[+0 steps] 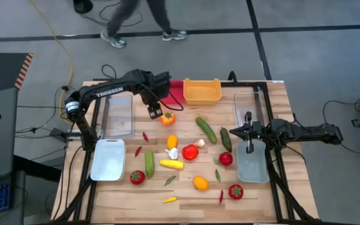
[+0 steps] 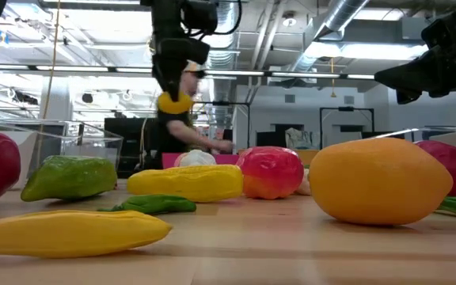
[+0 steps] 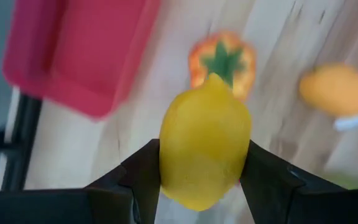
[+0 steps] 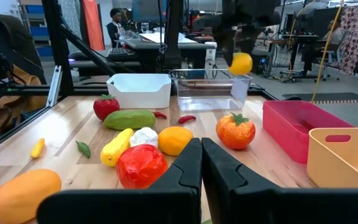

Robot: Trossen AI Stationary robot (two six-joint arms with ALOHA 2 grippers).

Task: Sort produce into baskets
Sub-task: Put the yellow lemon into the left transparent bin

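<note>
Fingers of the left gripper [image 3: 204, 180] pinch a lemon [image 3: 205, 140] held aloft; it should be carried level to its bin and lowered inside before release. Just below sits an orange tomato [image 1: 167, 118], with the red bin [image 3: 79, 53] beside it and the yellow bin [image 1: 202, 91] beyond. Well apart, the right gripper [image 4: 201, 163] waits pressed together over a grey tray [image 1: 254, 170].

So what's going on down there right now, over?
Left gripper shut on lemon, lifted above orange tomato near red bin. Right gripper shut, empty, waiting over right tray. Nothing blocking.
</note>
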